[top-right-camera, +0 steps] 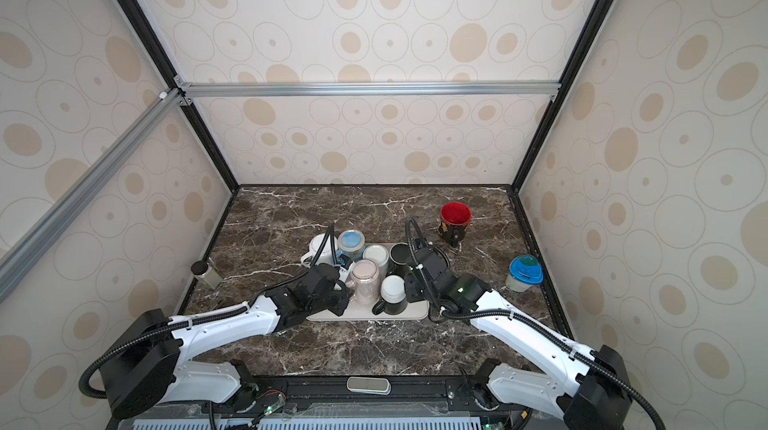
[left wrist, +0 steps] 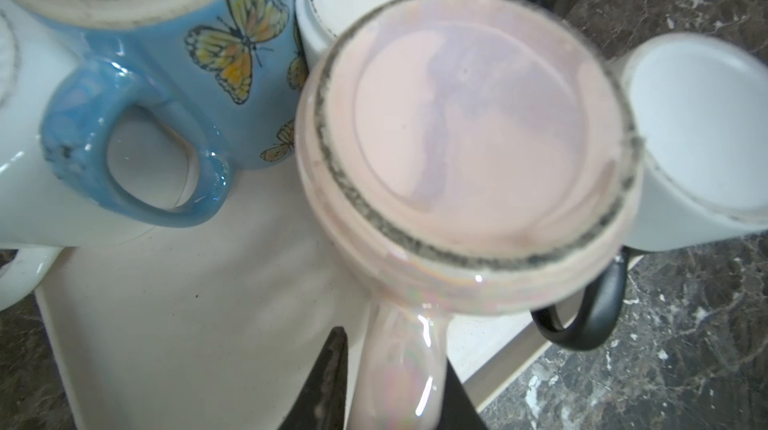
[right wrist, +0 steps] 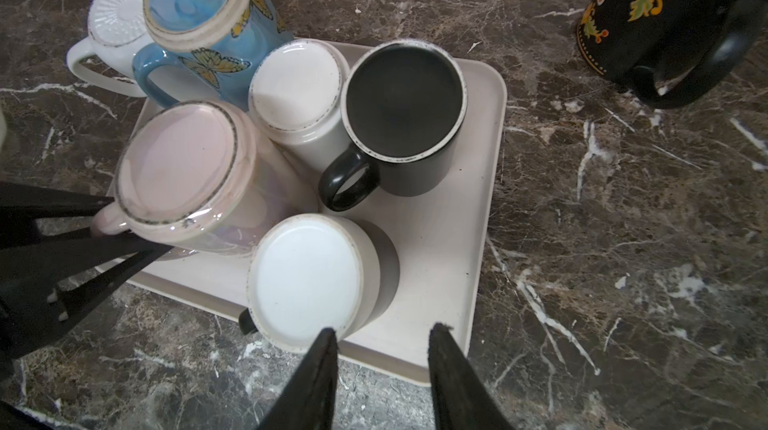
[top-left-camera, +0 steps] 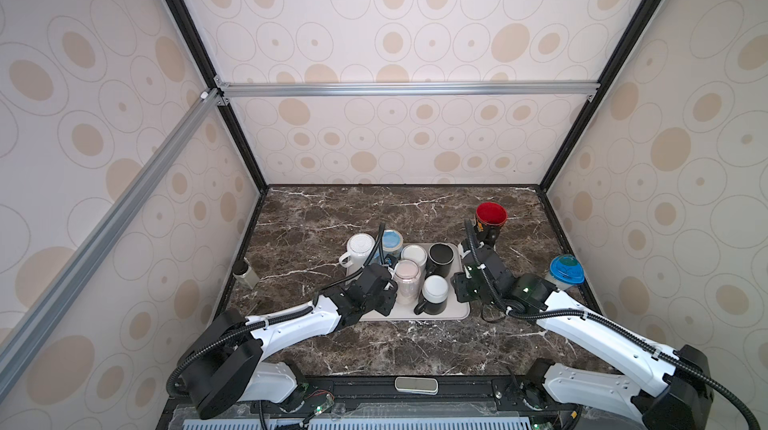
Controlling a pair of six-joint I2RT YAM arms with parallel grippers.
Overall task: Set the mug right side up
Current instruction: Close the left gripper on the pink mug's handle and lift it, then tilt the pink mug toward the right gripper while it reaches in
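Item: pink mug (top-left-camera: 406, 278), upside down, base uppermost, set near the middle of the beige tray (right wrist: 457, 199) among other mugs, on the marble table (top-left-camera: 374, 349)

Left gripper (left wrist: 395, 353): found at the mug's 8 o'clock in both top views; fingers (left wrist: 332, 382) closing in from either side of the handle, which is between them but not yet pinched

Right gripper (right wrist: 384, 336): fingers spread, nothing held between them; held over the tray's 3 o'clock edge, apart from the pink mug
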